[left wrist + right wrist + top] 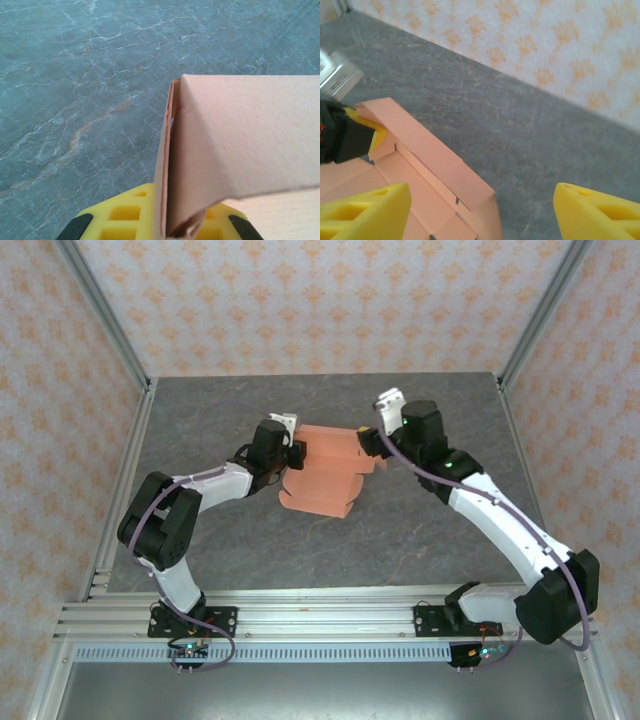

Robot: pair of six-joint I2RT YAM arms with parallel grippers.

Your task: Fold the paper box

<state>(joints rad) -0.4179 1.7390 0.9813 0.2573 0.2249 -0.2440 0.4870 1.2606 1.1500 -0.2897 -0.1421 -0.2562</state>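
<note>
Mid-table, a bit toward the far side, sits the salmon-orange thin-card paper box (322,480), partly folded. Its far long wall is raised. The near panels and a rounded flap lie flat on the grey marbled table (430,530).

The left gripper (292,455) is at the box's left end, jaws closed tight on the card. In the left wrist view a doubled upright wall of the paper box (240,140) runs straight down into the left gripper (170,227), pinched between its yellow fingers (125,220). A flat pale panel shows at lower right, with bare table behind.

The right gripper (372,445) is at the box's right end, well above the raised wall. In the right wrist view the right gripper (482,212) has its jaws spread wide and is gripping nothing. Its yellow fingers (365,210) sit far apart at the bottom corners. The end of the box's raised wall (435,165) is well below and beyond them. The card touches neither pad.

The same view shows the left gripper (357,137) in black and yellow, clamped on the far end of that wall.

Patterned orange-on-cream wallpaper panels (300,300) enclose the table. A slotted aluminium rail (320,620) carries both arm bases at the near edge.
</note>
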